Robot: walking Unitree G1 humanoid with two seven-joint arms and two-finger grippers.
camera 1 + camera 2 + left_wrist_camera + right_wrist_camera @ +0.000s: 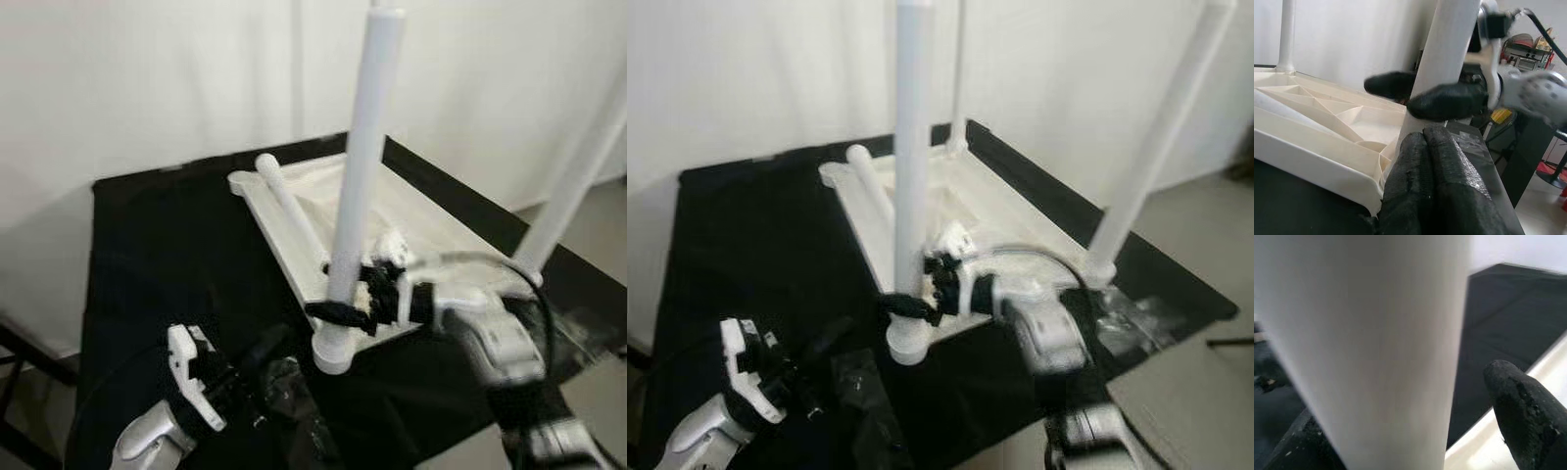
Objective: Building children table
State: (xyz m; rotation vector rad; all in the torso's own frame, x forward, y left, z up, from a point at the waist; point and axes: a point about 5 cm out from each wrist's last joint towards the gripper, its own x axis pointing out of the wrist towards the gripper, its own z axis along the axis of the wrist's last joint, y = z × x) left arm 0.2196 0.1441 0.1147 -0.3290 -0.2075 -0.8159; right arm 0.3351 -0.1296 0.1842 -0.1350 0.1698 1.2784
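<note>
Your R gripper was open around the near leg.
Tabletop lay upside down on the black cloth w/ that leg upright at its near corner, a loose leg lying on it; L gripper sat fingers together on the cloth, holding nothing.

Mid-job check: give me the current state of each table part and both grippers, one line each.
tabletop: upside down on the black cloth, ribbed underside up.
near leg: upright in its corner socket, open fingers around it low down.
right leg: upright in its corner.
far leg: upright at the far corner.
loose leg: lying flat on the tabletop, not fitted.
right gripper: open around the near leg.
left gripper: shut, holding nothing, over the cloth.
</note>
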